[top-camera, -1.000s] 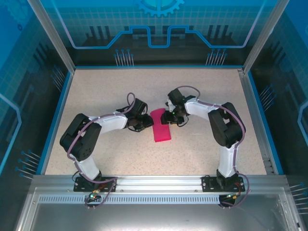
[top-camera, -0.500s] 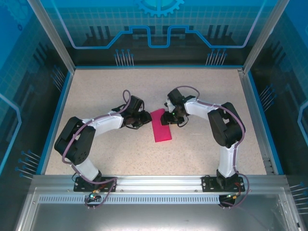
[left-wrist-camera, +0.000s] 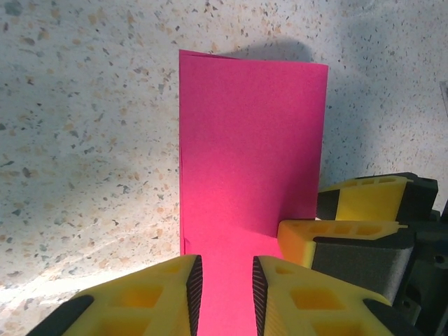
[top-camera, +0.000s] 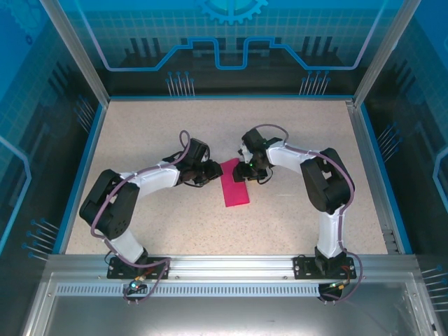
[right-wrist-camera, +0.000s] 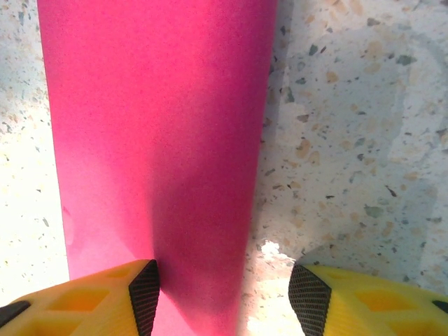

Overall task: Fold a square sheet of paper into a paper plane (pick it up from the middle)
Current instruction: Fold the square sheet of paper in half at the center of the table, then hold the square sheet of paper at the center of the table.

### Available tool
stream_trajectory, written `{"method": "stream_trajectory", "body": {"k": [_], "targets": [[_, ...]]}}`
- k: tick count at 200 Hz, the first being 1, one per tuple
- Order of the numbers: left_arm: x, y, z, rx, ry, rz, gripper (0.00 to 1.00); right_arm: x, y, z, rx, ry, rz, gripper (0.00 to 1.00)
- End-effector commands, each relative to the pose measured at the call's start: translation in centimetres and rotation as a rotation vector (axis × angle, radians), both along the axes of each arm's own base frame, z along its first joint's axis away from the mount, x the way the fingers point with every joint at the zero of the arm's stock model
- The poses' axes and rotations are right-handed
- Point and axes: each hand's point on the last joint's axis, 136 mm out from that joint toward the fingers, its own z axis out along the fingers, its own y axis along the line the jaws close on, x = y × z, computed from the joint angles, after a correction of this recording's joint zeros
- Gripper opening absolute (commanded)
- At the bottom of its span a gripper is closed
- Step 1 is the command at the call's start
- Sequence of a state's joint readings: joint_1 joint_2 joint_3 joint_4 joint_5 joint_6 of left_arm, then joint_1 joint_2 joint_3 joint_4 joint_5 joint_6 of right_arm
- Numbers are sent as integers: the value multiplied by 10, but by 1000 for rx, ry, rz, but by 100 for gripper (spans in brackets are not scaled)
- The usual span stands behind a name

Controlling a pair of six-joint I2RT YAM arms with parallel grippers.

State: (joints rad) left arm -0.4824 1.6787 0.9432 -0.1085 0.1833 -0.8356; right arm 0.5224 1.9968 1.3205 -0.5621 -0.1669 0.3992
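Early fold: the square sheet of paper lies doubled into a strip on the bench.
The left gripper hovers over its end, jaws narrowly apart; the right gripper, jaws wide, straddles one long edge. Next, probably, lifting a corner for the nose fold.

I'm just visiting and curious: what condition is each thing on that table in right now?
Pink paper: folded into a narrow rectangle, lying flat on the table.
Left fingers: nearly together, narrow gap, above the paper's end.
Right fingers: wide apart, one over the paper, one over bare table.
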Motion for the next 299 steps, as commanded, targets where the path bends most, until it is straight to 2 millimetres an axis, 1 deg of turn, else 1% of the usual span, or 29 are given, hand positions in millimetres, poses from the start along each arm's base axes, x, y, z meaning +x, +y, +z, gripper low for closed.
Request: {"method": "stream_trajectory", "body": {"k": [1, 26, 67, 108, 184, 263, 299], "targets": [[0, -6, -5, -37, 21, -20, 29, -14, -6, -50, -89, 57, 23, 59], [0, -10, -9, -54, 41, -23, 26, -16, -8, -53, -104, 61, 22, 59], [1, -12, -12, -59, 52, -26, 25, -17, -10, -57, -119, 66, 20, 59], [0, -18, -17, -76, 70, -48, 25, -18, -12, -60, -134, 69, 16, 60], [-1, -25, -19, -91, 83, -73, 24, -19, -15, -65, -158, 86, 1, 60], [-2, -31, -24, -92, 95, -90, 23, -19, -14, -70, -158, 95, 2, 60], [-2, -35, -25, -99, 103, -102, 18, -18, -14, -69, -159, 93, 4, 60]]}}
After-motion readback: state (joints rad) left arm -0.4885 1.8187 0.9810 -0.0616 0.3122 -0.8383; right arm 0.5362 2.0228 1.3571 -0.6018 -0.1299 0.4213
